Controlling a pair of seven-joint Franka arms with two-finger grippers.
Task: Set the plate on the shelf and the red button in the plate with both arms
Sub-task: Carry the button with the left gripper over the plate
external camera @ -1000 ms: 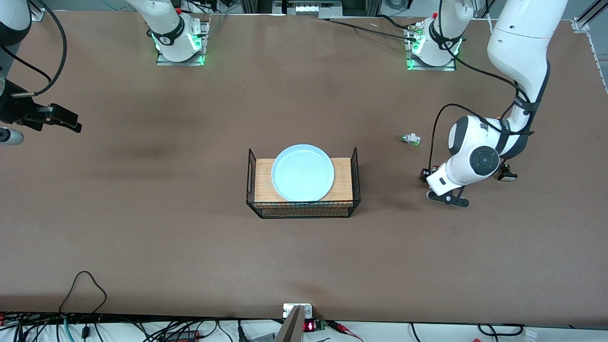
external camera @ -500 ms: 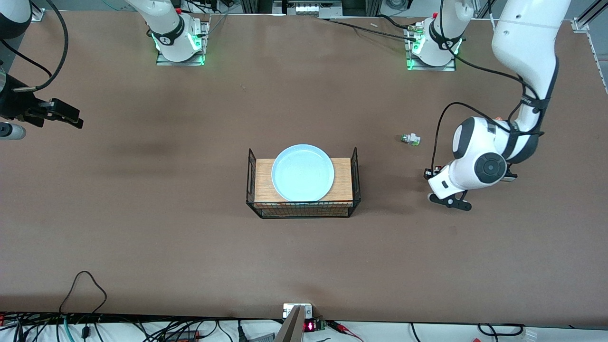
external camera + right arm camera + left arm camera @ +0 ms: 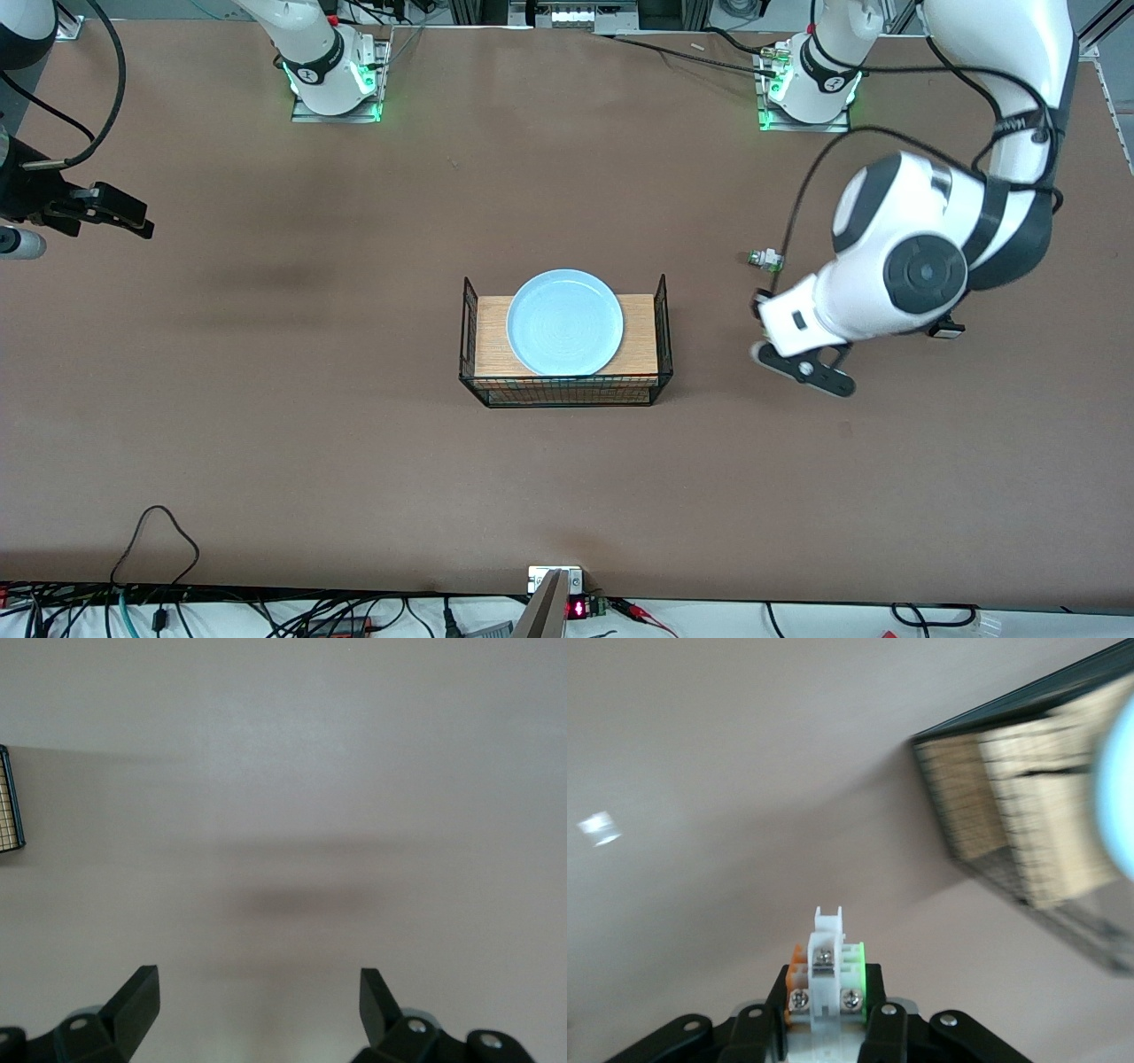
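Note:
The light-blue plate (image 3: 564, 322) lies on the wooden board (image 3: 640, 341) inside the black wire basket (image 3: 663, 328) at mid-table; the left wrist view catches its edge (image 3: 1121, 797). My left gripper (image 3: 760, 310) hangs over the bare table between the basket and the left arm's end. It is shut (image 3: 830, 1010) on the red button (image 3: 829, 970), a small white part with orange and green sides; its red cap is hidden. My right gripper (image 3: 120, 217) waits open (image 3: 260, 992) over the right arm's end of the table, nothing between its fingers.
A green-capped white part (image 3: 765, 259) lies on the table close to the left hand. A black button with a white cap (image 3: 946, 330) peeks out under the left arm. Cables run along the table edge nearest the front camera.
The left gripper closed on the red button, then rose and swung toward the basket with it. The right gripper has barely shifted.

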